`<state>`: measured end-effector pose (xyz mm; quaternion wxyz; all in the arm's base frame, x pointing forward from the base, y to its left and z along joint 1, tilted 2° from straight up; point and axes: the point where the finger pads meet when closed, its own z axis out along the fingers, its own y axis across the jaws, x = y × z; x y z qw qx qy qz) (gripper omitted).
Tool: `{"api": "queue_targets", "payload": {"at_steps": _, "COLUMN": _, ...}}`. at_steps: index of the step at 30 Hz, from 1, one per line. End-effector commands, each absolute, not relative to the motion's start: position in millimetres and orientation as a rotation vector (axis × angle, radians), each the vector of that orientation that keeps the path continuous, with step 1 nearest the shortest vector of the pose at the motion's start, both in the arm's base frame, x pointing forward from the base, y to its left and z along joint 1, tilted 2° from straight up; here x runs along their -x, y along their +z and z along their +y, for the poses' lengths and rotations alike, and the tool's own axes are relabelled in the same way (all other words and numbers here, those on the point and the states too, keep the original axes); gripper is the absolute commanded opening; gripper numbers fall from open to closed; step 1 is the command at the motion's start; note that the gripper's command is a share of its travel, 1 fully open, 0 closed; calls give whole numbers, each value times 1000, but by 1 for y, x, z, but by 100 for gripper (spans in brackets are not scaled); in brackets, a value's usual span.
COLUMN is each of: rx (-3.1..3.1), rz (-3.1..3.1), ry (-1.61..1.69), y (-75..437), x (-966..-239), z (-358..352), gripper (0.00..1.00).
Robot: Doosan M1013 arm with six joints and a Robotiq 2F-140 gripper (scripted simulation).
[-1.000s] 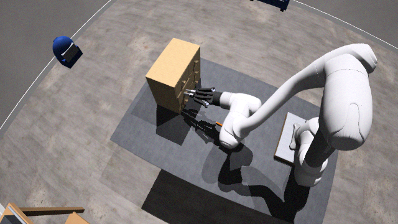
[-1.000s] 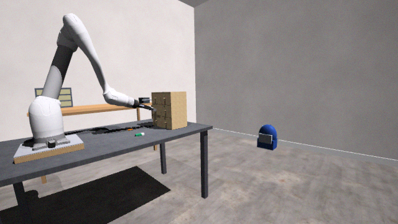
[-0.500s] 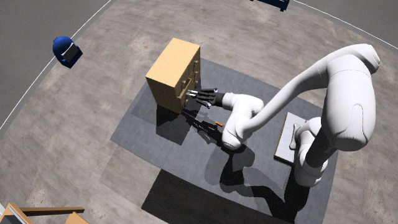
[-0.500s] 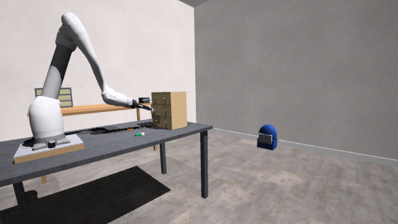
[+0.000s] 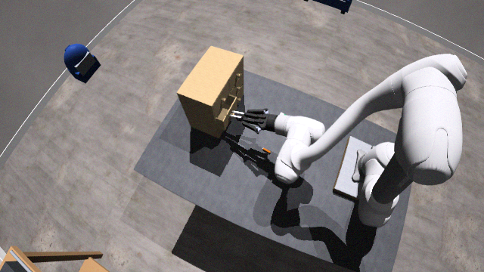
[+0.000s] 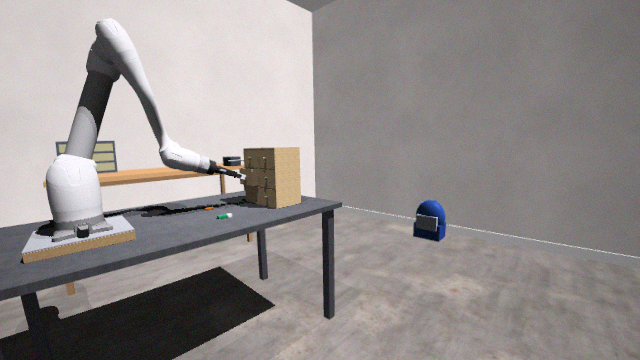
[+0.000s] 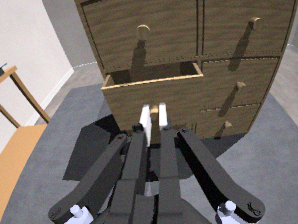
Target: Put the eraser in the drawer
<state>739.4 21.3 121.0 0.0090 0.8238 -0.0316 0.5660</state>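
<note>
Now claw (image 7: 153, 117) clamped on middle-left drawer (image 7: 156, 96) handle.

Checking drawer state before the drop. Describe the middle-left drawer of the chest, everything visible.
The middle-left drawer is a tan, wood-look open tray, pulled partway out of the small chest; the other fronts in view sit flush. It looks level, not drooping. What can be seen of its inside shows nothing in it. Its knob shows between the hand's narrowed fingertips, which sit at the front panel's middle, apparently on the knob. The chest stands on the dark table.
</note>
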Motion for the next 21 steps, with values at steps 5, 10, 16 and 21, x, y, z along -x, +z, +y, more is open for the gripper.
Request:
{"api": "queue_targets", "payload": {"at_steps": 5, "rx": -2573, "rz": -99, "ry": 1768, "y": 121, "x": -729, "z": 22, "gripper": 8}}
{"api": "queue_targets", "payload": {"at_steps": 10, "rx": -2573, "rz": -99, "ry": 1768, "y": 121, "x": -722, "z": 22, "gripper": 8}}
{"api": "queue_targets", "payload": {"at_steps": 16, "rx": -2573, "rz": -99, "ry": 1768, "y": 121, "x": -718, "z": 23, "gripper": 8}}
{"api": "queue_targets", "payload": {"at_steps": 21, "rx": -2573, "rz": -99, "ry": 1768, "y": 122, "x": -714, "z": 23, "gripper": 8}}
